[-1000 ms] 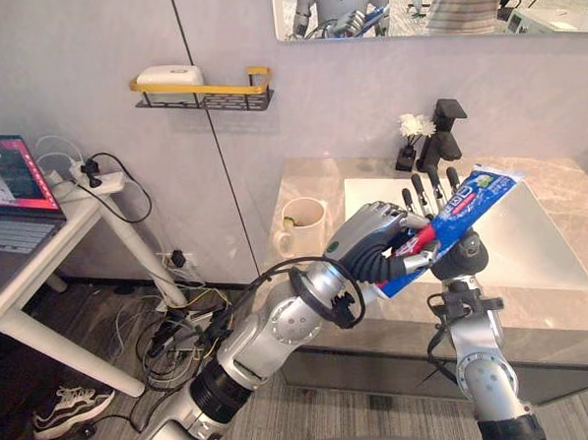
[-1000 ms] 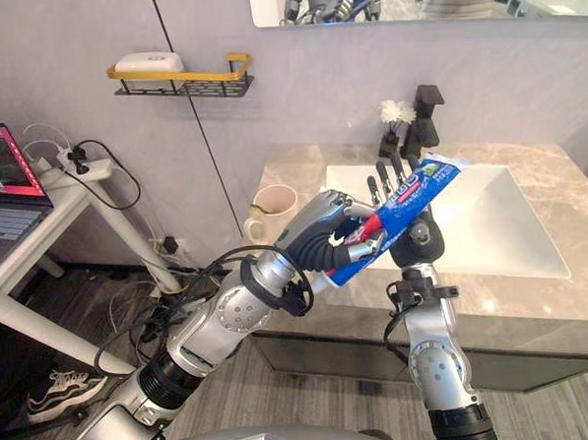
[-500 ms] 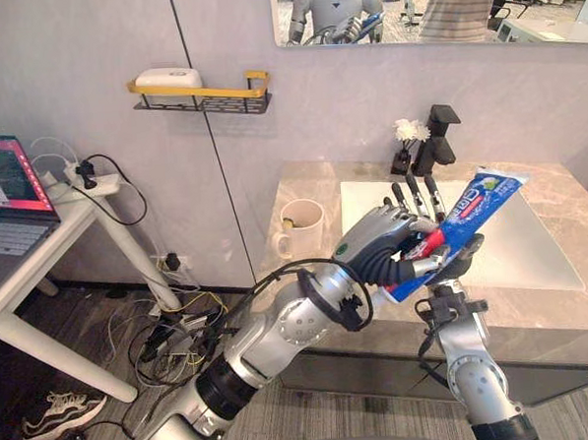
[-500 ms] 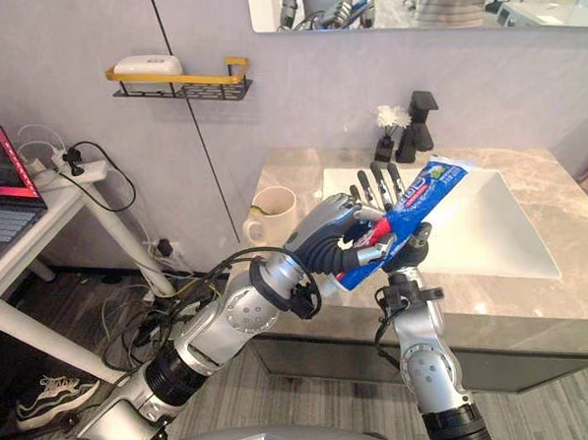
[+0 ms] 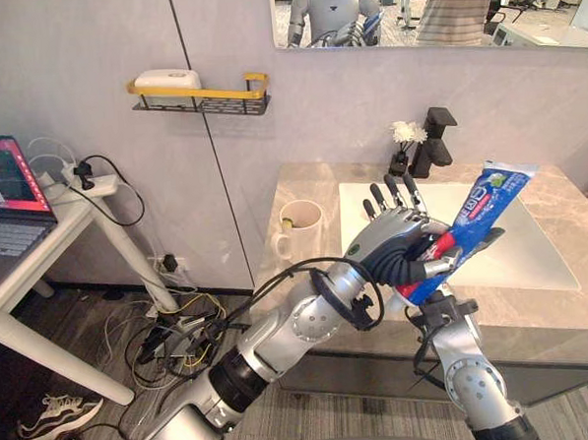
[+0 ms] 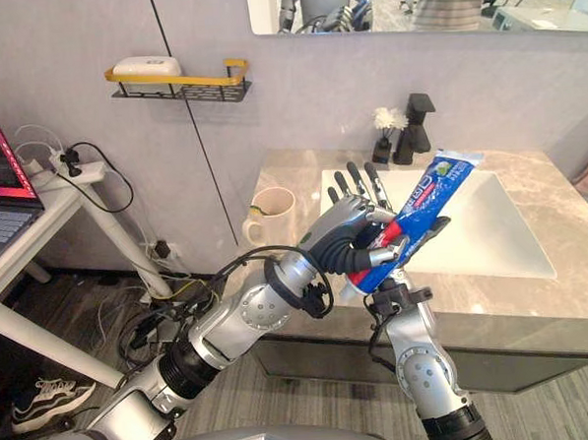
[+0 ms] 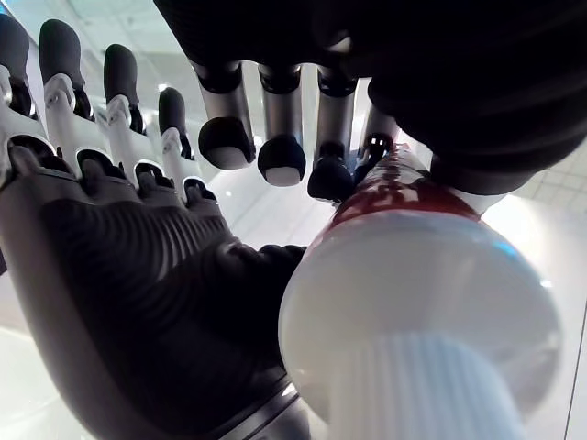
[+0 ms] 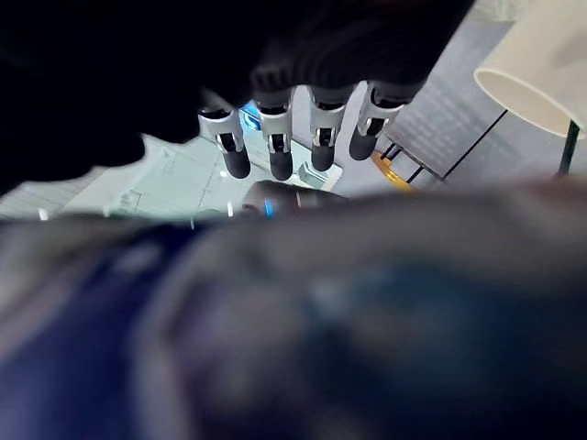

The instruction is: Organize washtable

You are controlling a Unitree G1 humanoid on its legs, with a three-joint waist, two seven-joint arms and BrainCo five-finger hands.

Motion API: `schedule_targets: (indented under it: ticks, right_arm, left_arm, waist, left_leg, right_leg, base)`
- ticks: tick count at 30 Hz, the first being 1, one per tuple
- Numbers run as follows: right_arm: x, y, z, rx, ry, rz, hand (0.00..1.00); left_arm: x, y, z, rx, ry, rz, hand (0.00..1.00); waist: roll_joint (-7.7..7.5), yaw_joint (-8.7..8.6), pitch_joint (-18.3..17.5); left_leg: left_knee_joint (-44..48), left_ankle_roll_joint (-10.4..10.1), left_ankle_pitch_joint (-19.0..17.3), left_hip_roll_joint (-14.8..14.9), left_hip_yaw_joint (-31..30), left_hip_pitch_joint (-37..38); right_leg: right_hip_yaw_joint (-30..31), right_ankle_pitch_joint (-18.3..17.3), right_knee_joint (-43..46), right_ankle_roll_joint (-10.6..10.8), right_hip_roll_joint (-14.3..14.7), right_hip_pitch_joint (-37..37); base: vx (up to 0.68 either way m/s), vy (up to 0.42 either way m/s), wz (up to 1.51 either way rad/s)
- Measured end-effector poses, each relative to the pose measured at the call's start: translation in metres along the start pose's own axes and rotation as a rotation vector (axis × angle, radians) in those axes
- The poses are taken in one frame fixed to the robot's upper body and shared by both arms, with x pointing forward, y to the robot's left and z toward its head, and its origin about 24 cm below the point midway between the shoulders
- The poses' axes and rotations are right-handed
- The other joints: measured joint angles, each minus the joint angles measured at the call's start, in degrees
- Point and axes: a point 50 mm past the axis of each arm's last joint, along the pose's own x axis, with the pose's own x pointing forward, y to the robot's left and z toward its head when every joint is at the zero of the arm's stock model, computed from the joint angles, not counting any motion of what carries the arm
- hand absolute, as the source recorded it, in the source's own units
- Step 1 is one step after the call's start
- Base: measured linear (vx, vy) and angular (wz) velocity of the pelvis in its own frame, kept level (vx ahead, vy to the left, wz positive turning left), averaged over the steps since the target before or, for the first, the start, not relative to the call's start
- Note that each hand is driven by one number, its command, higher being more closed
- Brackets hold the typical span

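Tube [image 5: 485,202] is up in the air in front of the sink [image 5: 533,259], slanted with its flat end toward one o'clock and its cap end down toward seven. The left hand [image 5: 389,247] is wrapped round the lower part, fingers curled over it. The right hand [image 5: 392,189] stands just behind with its fingers straight up toward twelve, flat against the tube, not closed on anything. It reads as a pass between the hands, and this is the risky bit: if the left lets go before the right has curled round, the tube has nothing under it but a flat palm. It could slide off into the sink or over the front lip of the worktop [image 5: 307,178] to the floor. Too hard a squeeze low on the tube is the other worry, since it could force paste out. The mug [image 5: 302,223] waits at nine o'clock of the hands and the tap [image 5: 436,139] at twelve, both well clear. The head views give that layout but bury the grip behind the left hand's cover. The left wrist view opens it up, showing the white ribbed cap [image 7: 422,316] in place with red above it and the right hand's dark palm facing it. The right wrist view shows the tube as a blue blur across that palm, with straight fingers [image 8: 278,137] past it.
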Motion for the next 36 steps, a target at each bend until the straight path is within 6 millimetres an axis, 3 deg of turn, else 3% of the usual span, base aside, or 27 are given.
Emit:
schedule_targets:
  ticks: [10,22,29,36]
  right_arm:
    - [0.000,-0.001,0.002,-0.004,-0.005,-0.003,0.00]
    - [-0.003,-0.006,0.010,-0.024,-0.021,-0.031,0.00]
    - [-0.007,-0.005,0.026,-0.085,-0.047,-0.022,0.00]
    - [-0.009,-0.008,0.030,-0.149,-0.013,-0.013,0.00]
  left_arm:
    - [-0.003,-0.005,-0.011,0.005,0.040,-0.007,1.00]
    - [-0.008,-0.002,-0.021,0.073,0.071,-0.023,1.00]
    - [-0.022,0.011,-0.043,0.180,0.170,-0.042,1.00]
    - [-0.026,0.015,-0.046,0.205,0.189,-0.066,1.00]
  waist:
    - [0.16,-0.03,0.1]
    - [1.49,-0.04,0.9]
    - [2.43,-0.06,2.0]
    - [2.42,-0.11,2.0]
  left_leg:
    - [0.0,0.2,-0.2,-0.1,1.0,0.0]
    - [0.0,0.2,-0.2,0.0,1.2,0.4]
    - [0.0,0.2,-0.2,0.0,1.3,0.6]
    - [-0.2,0.2,-0.2,0.0,1.3,0.6]
  right_leg:
    - [1.2,0.1,0.0,0.2,0.0,-0.3]
    - [1.5,0.2,0.0,0.1,0.1,-0.5]
    - [1.5,0.3,0.0,0.1,0.2,-0.4]
    - [1.5,0.3,-0.1,0.1,0.2,-0.4]
  base:
    - [0.00,0.005,-0.05]
    - [0.00,0.000,0.00]
    - [0.00,0.000,0.00]
    - [0.00,0.000,0.00]
